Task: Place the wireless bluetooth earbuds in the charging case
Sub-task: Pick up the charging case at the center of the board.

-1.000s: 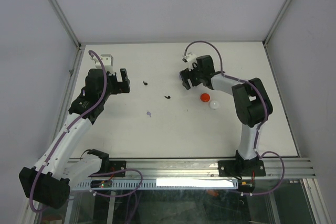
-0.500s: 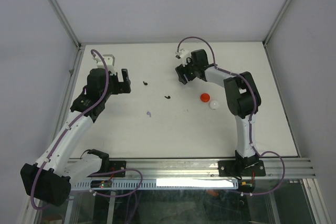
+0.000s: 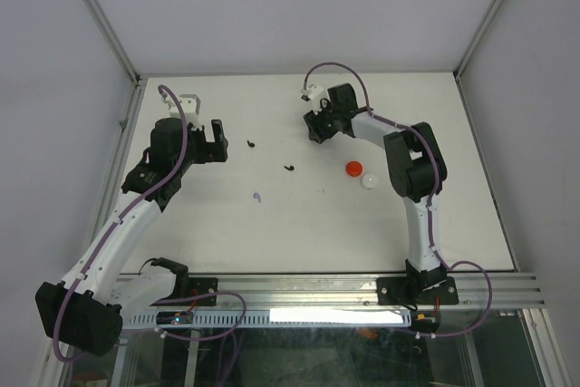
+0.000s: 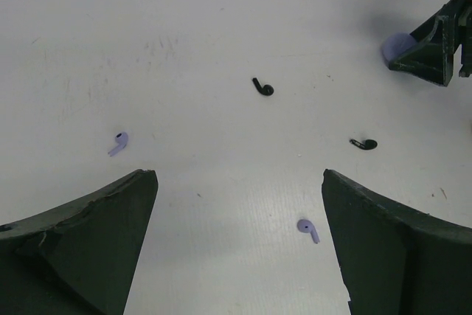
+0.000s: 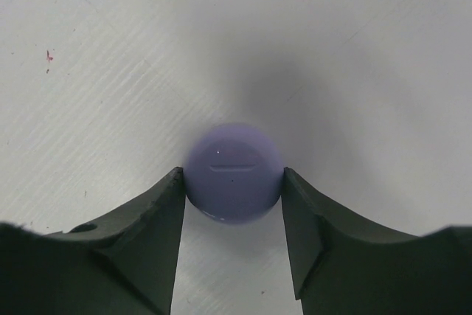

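A round lilac charging case (image 5: 233, 160) lies on the white table, and my right gripper (image 5: 233, 176) has closed on it, a finger touching each side. From the left wrist view the same case (image 4: 398, 45) peeks out beside the right gripper (image 4: 435, 46). Two lilac earbuds (image 4: 118, 142) (image 4: 307, 228) and two black earbuds (image 4: 262, 88) (image 4: 364, 144) lie loose on the table. My left gripper (image 4: 240, 176) hovers wide open over them, holding nothing. Overhead, the left gripper (image 3: 216, 140) is at the far left and the right gripper (image 3: 314, 126) at the far centre.
A red round case (image 3: 354, 169) and a white round case (image 3: 370, 180) sit together right of centre. Black earbuds (image 3: 250, 143) (image 3: 289, 168) and a lilac earbud (image 3: 257, 197) lie between the arms. Grey walls enclose the table (image 3: 272, 233).
My right gripper has moved left and toward the back of the table, and its jaws have narrowed onto the lilac case. The left arm has barely shifted.
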